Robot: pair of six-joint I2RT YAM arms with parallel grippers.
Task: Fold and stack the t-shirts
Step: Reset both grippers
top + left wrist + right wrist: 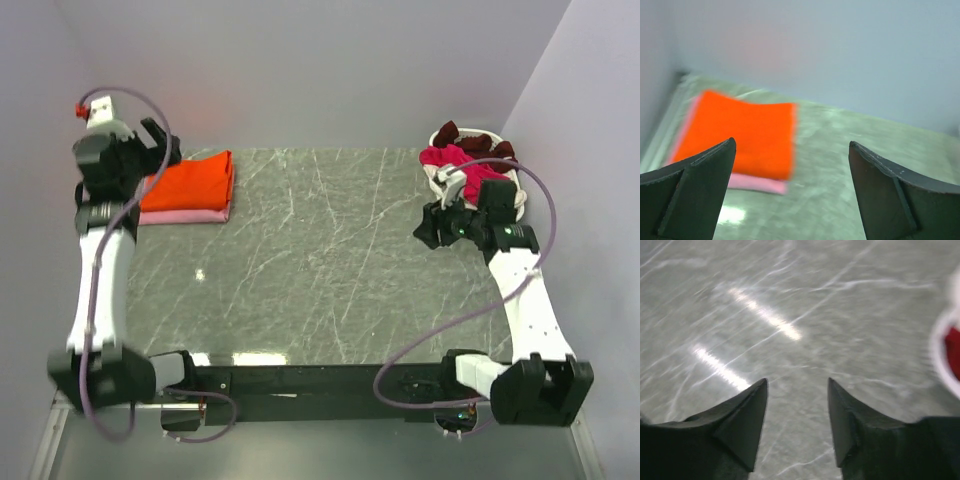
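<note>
1. The left gripper (791, 145) is seen fully spread with nothing held. It hangs near the far-left corner, just beside the finished stack.
2. The stack is an orange t-shirt (190, 180) folded flat on a pink t-shirt (185, 216), whose edge shows along the near side. The long axis runs left to right across the table (320, 260).
3. The right gripper (797, 382) is seen with its jaws parted and only bare table between them.
4. A magenta t-shirt (450, 158) and a maroon t-shirt (480, 142) are heaped unfolded in the white basket (436, 180) at the far right. No clear axis can be read from the heap.
5. Key relation: the basket lies just beside the right gripper, on its right. The fingers are pointed away from it, toward table centre.
6. Judgement: the right arm is much nearer, so a turn back toward the basket is needed for the next pick. The left arm is well apart from the basket.
</note>
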